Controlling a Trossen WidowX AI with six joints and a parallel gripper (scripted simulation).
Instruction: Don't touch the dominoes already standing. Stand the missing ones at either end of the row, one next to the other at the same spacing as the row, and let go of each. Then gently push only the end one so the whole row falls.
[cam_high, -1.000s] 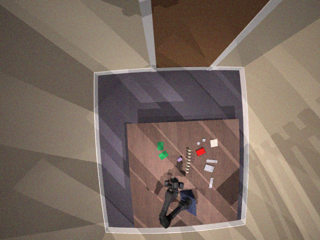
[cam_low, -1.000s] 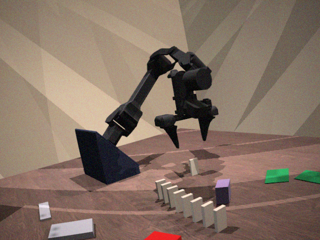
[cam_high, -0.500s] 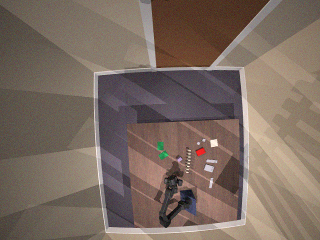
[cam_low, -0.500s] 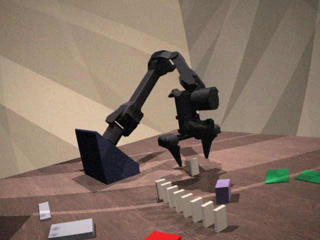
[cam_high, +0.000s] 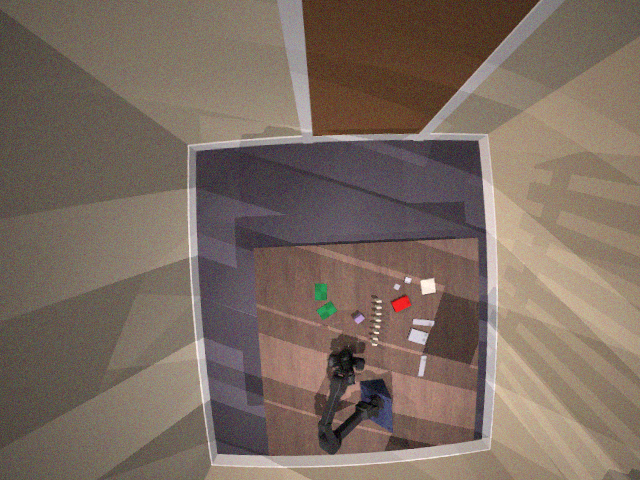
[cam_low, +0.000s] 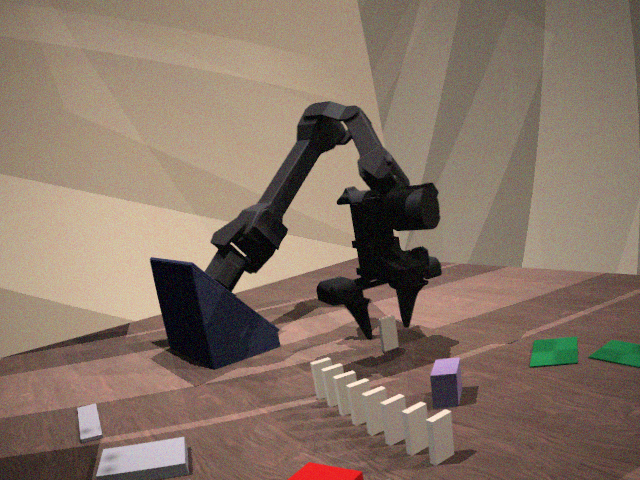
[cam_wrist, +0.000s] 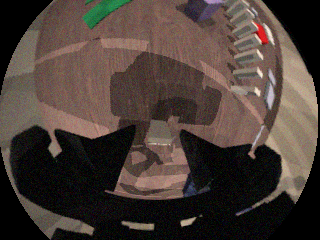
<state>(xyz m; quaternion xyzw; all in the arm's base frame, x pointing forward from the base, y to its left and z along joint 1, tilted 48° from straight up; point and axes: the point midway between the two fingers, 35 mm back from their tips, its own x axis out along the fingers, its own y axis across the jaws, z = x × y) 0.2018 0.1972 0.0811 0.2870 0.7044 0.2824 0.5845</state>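
Several cream dominoes stand in a row (cam_high: 377, 326) (cam_low: 393, 419) (cam_wrist: 248, 57), evenly spaced. A single domino (cam_low: 388, 341) (cam_wrist: 160, 133) stands upright apart from the row, beyond its arm-side end in the exterior view. My gripper (cam_low: 388, 332) (cam_wrist: 158, 130) points down, open, with its fingers partly spread. The single domino shows between the two fingertips with a gap on each side in the wrist view; the tips are near its upper half in the exterior view. In the top view the arm hides this domino.
A purple block (cam_high: 358, 317) (cam_low: 445, 382) stands beside the row. Two green pieces (cam_high: 321, 291) (cam_low: 554, 352) lie farther off. A red block (cam_high: 401, 303) (cam_low: 328, 472) and pale blocks (cam_high: 418, 336) (cam_low: 142, 458) lie across the row. A blue wedge (cam_low: 206, 320) is by the arm's base.
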